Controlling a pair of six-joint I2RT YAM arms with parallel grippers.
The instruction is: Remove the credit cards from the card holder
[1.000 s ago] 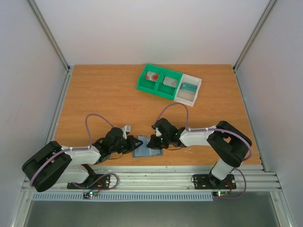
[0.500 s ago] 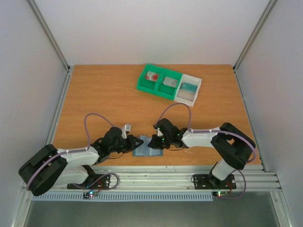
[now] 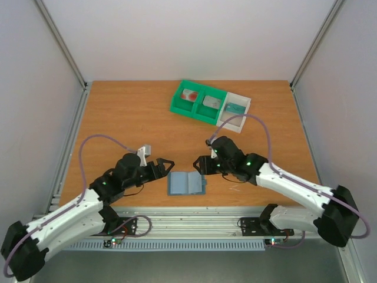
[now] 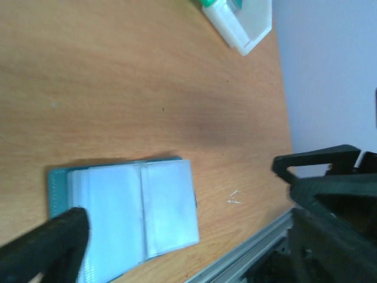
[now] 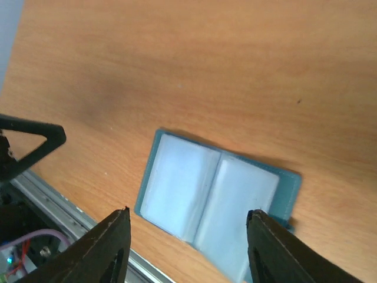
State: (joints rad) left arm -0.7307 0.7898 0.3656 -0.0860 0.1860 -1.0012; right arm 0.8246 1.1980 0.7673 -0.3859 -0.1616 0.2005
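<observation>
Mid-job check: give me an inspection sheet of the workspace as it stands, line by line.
Surface: wooden table, no spills seen.
Job's things: card holder lies open flat near the front edge, with no card visible in its clear sleeves. The white card with red marks and the grey card lie in the green tray. The teal card lies in the white compartment.
Clutter: small white scrap right of the holder.
Grippers: left gripper and right gripper are open and empty, one on each side of the holder, not touching it.
Cables: purple cable loops over the left arm, another over the right, both off the holder.
Surroundings: white walls, metal frame posts, rail at the near edge.
</observation>
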